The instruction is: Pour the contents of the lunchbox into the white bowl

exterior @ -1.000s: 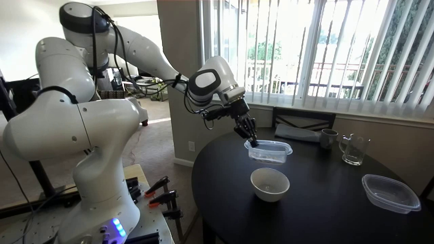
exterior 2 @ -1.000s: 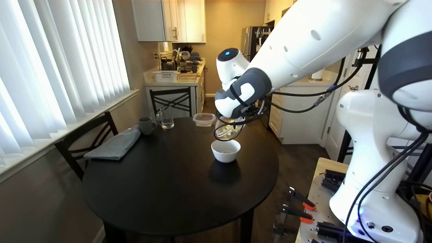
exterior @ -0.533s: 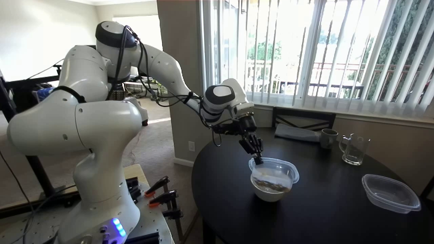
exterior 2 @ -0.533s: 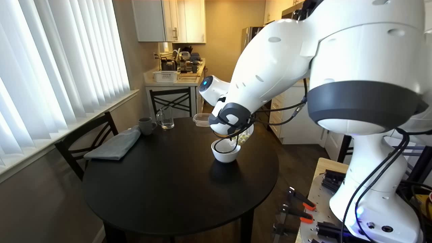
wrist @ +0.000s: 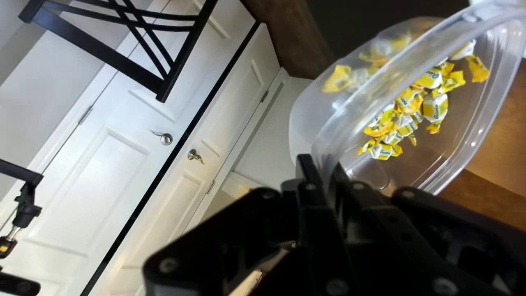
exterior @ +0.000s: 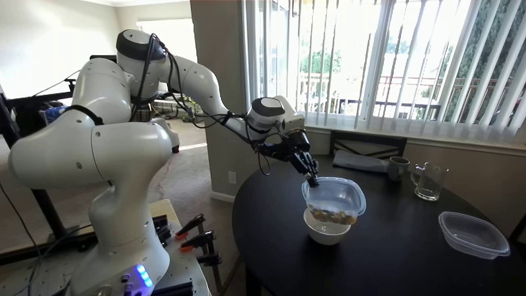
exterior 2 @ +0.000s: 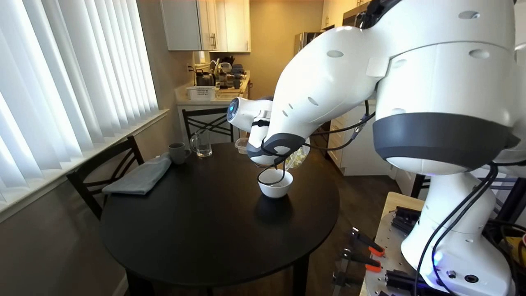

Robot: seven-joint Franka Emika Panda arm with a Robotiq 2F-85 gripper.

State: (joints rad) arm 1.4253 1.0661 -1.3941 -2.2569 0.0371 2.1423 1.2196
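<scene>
The black mechanical hand (wrist: 323, 167) pinches the rim of the clear, squarish plastic lunchbox (exterior: 333, 195), which hangs tilted near the round white ceramic bowl (exterior: 324, 235), mostly higher than it. Lifting looks done and tipping partly so; the yellow-and-white wrapped pieces (wrist: 404, 123) lie inside the lunchbox, none visible in the bowl, so pouring seems left.

The wrist view's edge crops the lunchbox (wrist: 382, 88).
</scene>
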